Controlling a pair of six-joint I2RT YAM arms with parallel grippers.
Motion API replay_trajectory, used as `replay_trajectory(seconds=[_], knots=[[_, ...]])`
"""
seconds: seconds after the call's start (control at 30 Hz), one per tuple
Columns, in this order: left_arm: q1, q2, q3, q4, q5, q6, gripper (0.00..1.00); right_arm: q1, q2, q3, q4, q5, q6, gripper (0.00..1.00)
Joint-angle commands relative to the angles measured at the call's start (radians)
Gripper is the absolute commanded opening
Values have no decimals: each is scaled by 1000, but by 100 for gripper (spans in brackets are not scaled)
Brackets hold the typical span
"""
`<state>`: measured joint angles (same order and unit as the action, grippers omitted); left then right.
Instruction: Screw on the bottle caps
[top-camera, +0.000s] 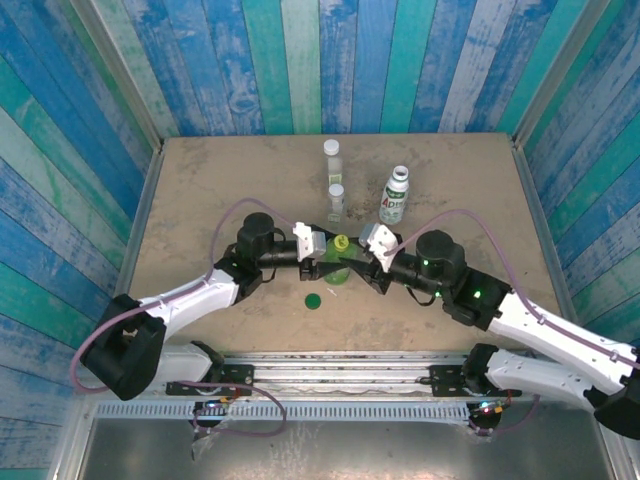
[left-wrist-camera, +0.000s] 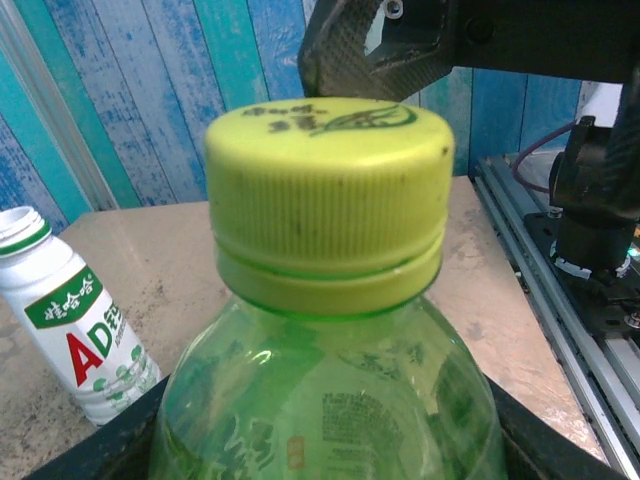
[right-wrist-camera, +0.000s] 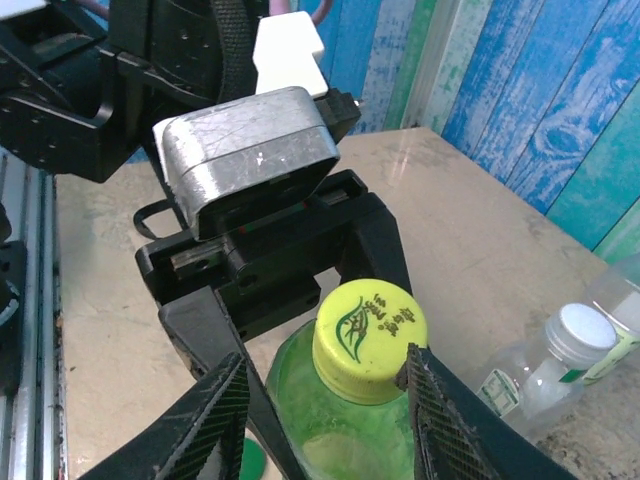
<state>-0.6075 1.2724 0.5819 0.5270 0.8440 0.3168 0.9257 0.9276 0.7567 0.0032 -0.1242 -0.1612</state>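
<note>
The green translucent bottle (top-camera: 337, 270) stands upright mid-table with the yellow-green cap (top-camera: 341, 242) sitting on its neck. My left gripper (top-camera: 333, 264) is shut on the bottle's body (left-wrist-camera: 330, 400), just below the cap (left-wrist-camera: 328, 200). My right gripper (right-wrist-camera: 320, 385) is open around the cap (right-wrist-camera: 368, 338). Its right fingertip (right-wrist-camera: 412, 378) touches the cap's rim, while the left finger stands apart. A dark green cap (top-camera: 313, 300) lies loose on the table in front of the bottle.
Two small clear bottles (top-camera: 331, 152) (top-camera: 337, 196) with white tops stand behind. The white labelled bottle (top-camera: 396, 197) is to their right, also seen beside the green bottle (left-wrist-camera: 70, 320). Painted plank walls enclose the table; a metal rail (top-camera: 330, 365) runs along the near edge.
</note>
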Motion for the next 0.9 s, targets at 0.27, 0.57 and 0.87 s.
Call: replay_trajectory(seconds=[0.27, 0.57, 0.87], knots=[[-23, -31, 13, 4, 46, 24, 45, -15, 18, 13, 25, 26, 51, 40], [-23, -24, 8, 56, -39, -50, 59, -21, -2, 21, -21, -3, 65, 24], [-21, -126, -43, 45, -204, -123, 97, -25, 51, 62, -40, 144, 134, 19]])
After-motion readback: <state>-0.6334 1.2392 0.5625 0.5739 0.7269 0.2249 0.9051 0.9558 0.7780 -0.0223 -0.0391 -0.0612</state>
